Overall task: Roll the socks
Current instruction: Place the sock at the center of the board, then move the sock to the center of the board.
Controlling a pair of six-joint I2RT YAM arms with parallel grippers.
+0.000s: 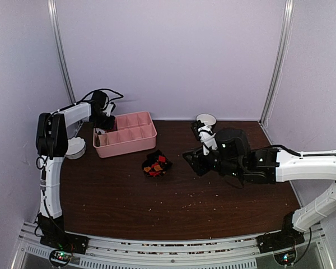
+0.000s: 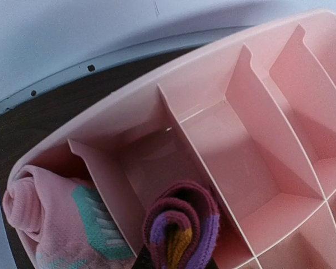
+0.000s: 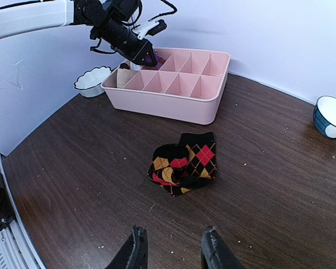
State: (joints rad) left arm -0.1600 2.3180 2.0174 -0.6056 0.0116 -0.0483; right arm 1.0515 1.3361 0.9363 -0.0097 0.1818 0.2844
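Note:
A rolled sock (image 2: 182, 227), maroon with purple and mustard bands, hangs just over a compartment at the left end of the pink tray (image 2: 213, 67), and my left gripper (image 1: 103, 124) is shut on it. Only dark edges of its fingers show beneath the roll. A pink rolled sock with teal marks (image 2: 56, 224) fills the end compartment beside it. The black argyle socks (image 3: 185, 162) lie loosely half-rolled on the table (image 1: 156, 165). My right gripper (image 3: 171, 246) hovers open a short way to the right of them, nothing between its fingers.
The pink tray (image 1: 131, 143) stands at the back left. A white bowl (image 1: 74, 148) sits left of it, and another bowl (image 1: 206, 119) stands at the back near my right arm. Crumbs dot the dark wooden table.

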